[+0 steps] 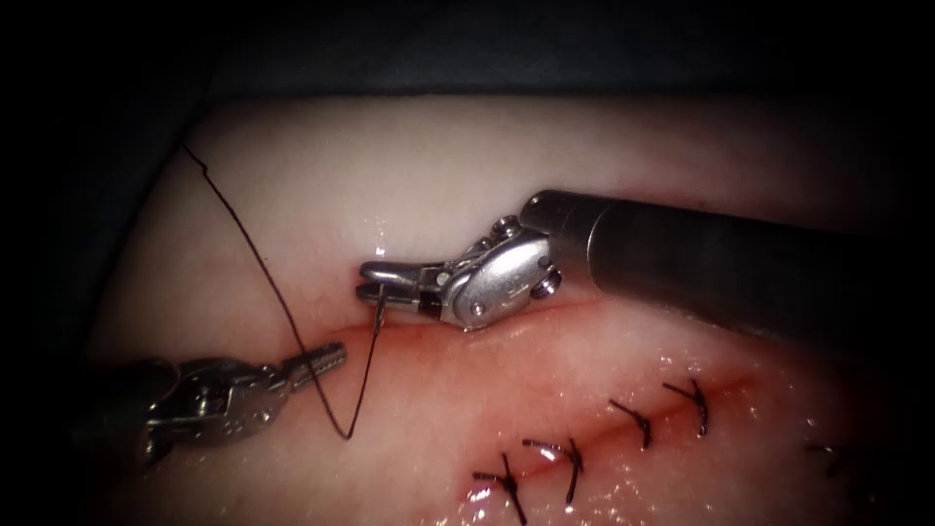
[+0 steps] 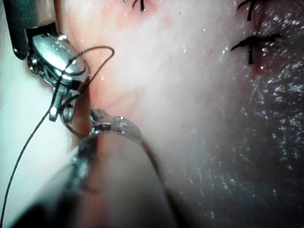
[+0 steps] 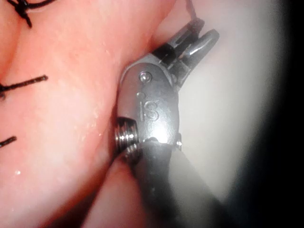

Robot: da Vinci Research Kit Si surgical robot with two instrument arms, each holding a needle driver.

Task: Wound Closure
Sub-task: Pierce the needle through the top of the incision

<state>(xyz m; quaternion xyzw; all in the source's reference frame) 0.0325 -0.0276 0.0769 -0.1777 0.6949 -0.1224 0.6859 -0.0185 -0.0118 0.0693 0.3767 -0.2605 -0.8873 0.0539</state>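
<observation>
Needle (image 1: 378, 314) sits pinched in right tool (image 1: 375, 280), tip at the cut (image 1: 545, 314); left tool (image 1: 331, 358), pressed shut, grips nothing. Keep thread slack.

We see pale pink tissue (image 1: 321, 195) reddening along the cut (image 1: 584, 307), where red fluid (image 1: 429, 341) glistens. The thread (image 1: 263, 263) and stitches (image 1: 633, 419) are black; both pincers, right (image 1: 382, 282) and left (image 1: 326, 360), are shiny silver.
</observation>
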